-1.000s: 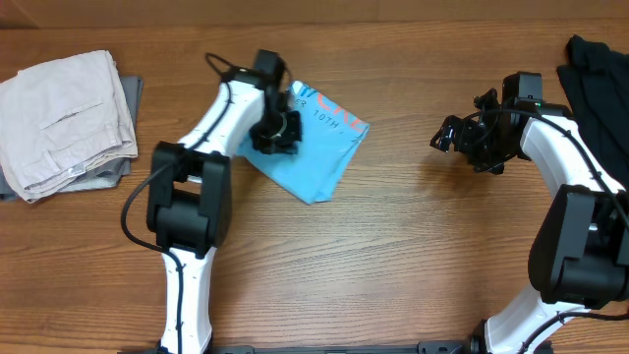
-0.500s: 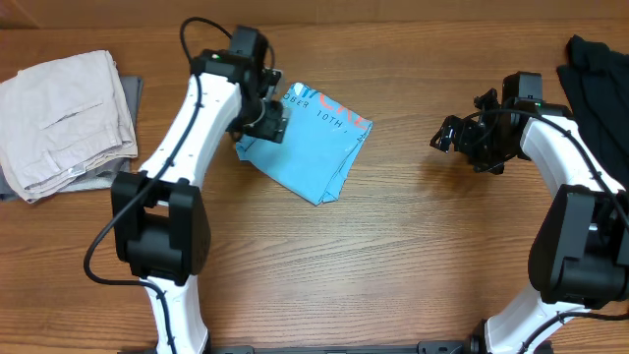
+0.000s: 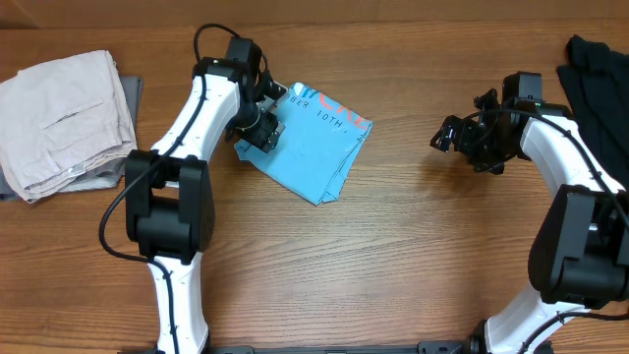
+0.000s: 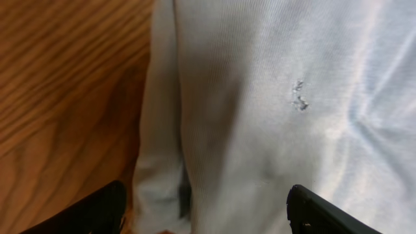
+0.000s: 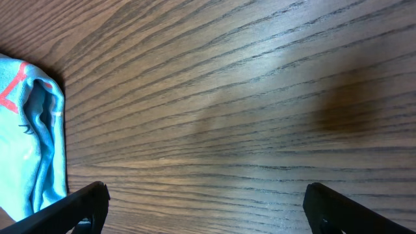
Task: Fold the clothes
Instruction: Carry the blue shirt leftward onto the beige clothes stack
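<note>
The clothes, a light blue T-shirt (image 3: 316,149) with red and white lettering, lie folded into a small rectangle on the wooden table, left of centre. My left gripper (image 3: 257,130) hangs over the shirt's left edge. In the left wrist view the pale fabric (image 4: 260,97) fills the middle and right of the frame, and my left gripper (image 4: 205,209) is open, its jaws straddling the folded edge. My right gripper (image 3: 448,134) is apart from the shirt, to its right. In the right wrist view my right gripper (image 5: 208,203) is open over bare wood, with the shirt's corner (image 5: 32,130) at the far left.
Folded beige trousers (image 3: 64,116) rest on a grey garment (image 3: 126,169) at the far left. A dark garment (image 3: 598,71) lies at the table's right edge, behind my right arm.
My left gripper has opened and let go of the shirt, and has shifted a little further left, to its left edge. The right arm has not moved.
</note>
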### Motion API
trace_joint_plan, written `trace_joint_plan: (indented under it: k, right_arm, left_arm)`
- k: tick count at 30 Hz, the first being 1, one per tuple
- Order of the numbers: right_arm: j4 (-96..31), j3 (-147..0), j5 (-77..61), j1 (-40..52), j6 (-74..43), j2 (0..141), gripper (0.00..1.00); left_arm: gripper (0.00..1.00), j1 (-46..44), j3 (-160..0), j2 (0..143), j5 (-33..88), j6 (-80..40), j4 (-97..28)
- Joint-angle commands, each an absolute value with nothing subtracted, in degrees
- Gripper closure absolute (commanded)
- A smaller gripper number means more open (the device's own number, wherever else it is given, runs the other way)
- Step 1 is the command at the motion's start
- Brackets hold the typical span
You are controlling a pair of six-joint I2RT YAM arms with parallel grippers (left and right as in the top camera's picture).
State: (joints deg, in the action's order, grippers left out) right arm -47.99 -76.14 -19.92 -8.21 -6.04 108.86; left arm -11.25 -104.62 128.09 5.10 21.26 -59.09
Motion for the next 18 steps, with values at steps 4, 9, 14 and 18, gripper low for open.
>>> trace_joint_plan:
  k: [4, 9, 14, 18]
  right_arm:
    - [-47.7, -76.88, -19.51, -8.27, -6.02, 107.37, 0.0]
    - [-47.7, -76.88, -19.51, -8.27, -6.02, 107.39, 0.0]
    - [-47.7, -76.88, -19.51, -8.27, -6.02, 107.39, 0.0]
    - [-47.7, -76.88, -19.53, -8.27, -6.02, 107.37, 0.0]
  left_arm:
    - [0.18, -11.6, -104.2, 132.77, 7.07, 22.68, -57.3]
    - [0.28, -11.6, -104.2, 133.67, 7.07, 21.74, -57.19]
    - [0.7, -11.6, -104.2, 133.67, 7.07, 20.53, -58.41]
    - [0.84, -11.51, -104.2, 133.67, 6.85, 20.53, -59.88]
